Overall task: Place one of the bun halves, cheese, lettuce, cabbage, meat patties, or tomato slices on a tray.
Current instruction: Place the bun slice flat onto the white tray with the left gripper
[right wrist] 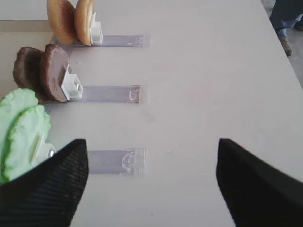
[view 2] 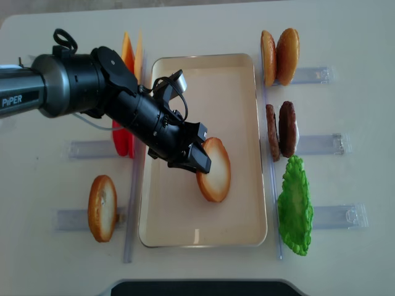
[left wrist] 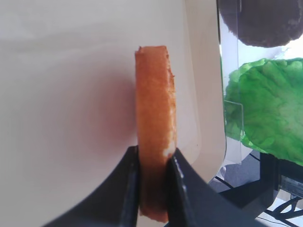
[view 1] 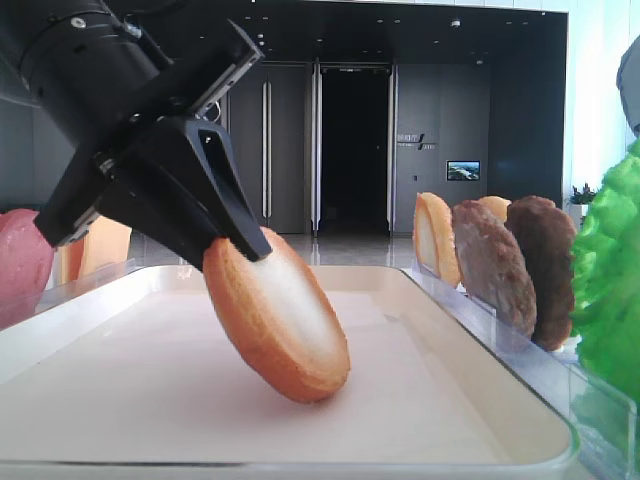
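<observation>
My left gripper (view 2: 200,161) is shut on a bun half (view 2: 216,169), pinching its upper rim between both fingers (left wrist: 128,189). The bun (view 1: 275,315) leans at a tilt, pale cut face up and to the right, and its lower edge appears to touch the floor of the cream tray (view 2: 203,92). The left wrist view shows the bun (left wrist: 155,109) edge-on above the tray (left wrist: 61,94). My right gripper (right wrist: 149,151) is open over bare table with nothing between its fingers. It does not show in the overhead view.
Clear racks flank the tray. Right of it stand two bun halves (view 2: 279,55), two meat patties (view 2: 281,129) and lettuce (view 2: 295,203). On the left are cheese (view 2: 126,52), tomato slices (view 2: 123,142) and another bun half (view 2: 102,208). A clear rack end (right wrist: 116,161) lies by my right gripper.
</observation>
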